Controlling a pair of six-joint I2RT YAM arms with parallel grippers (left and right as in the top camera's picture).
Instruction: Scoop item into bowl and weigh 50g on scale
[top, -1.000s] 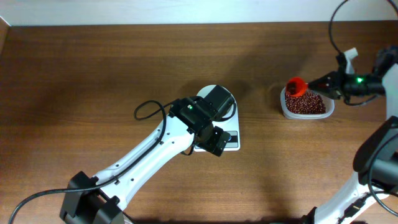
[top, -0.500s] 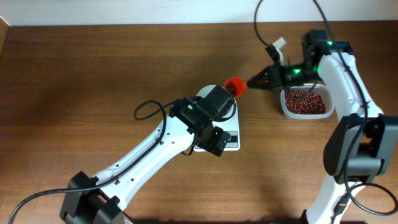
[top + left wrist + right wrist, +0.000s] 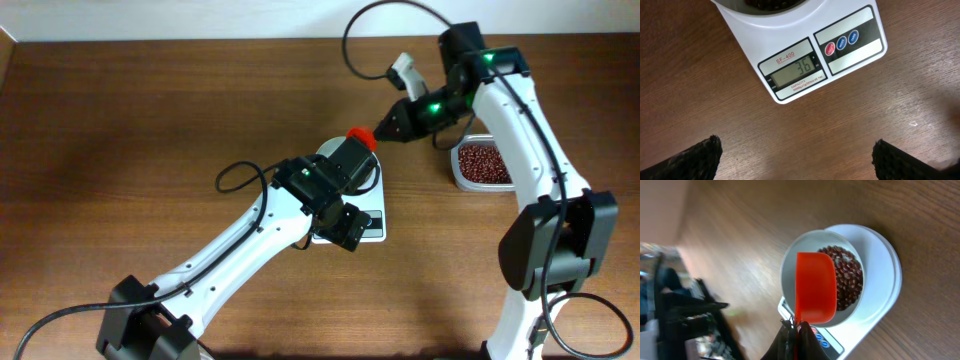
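Note:
The white scale (image 3: 830,55) shows 36 on its display (image 3: 796,70). The white bowl (image 3: 790,265) sits on it with dark reddish-brown beans (image 3: 847,280) inside. My right gripper (image 3: 796,326) is shut on the handle of the orange-red scoop (image 3: 815,287), held over the bowl; it also shows in the overhead view (image 3: 358,137). My left gripper (image 3: 795,157) is open and empty above the table in front of the scale; its arm (image 3: 320,190) covers most of the scale and bowl in the overhead view.
A clear plastic container (image 3: 480,163) with more beans stands to the right of the scale, partly behind my right arm. Cables loop from both arms above the brown wooden table (image 3: 150,110).
My right arm has swung left from the container, carrying the scoop to over the bowl. The left arm has not moved.

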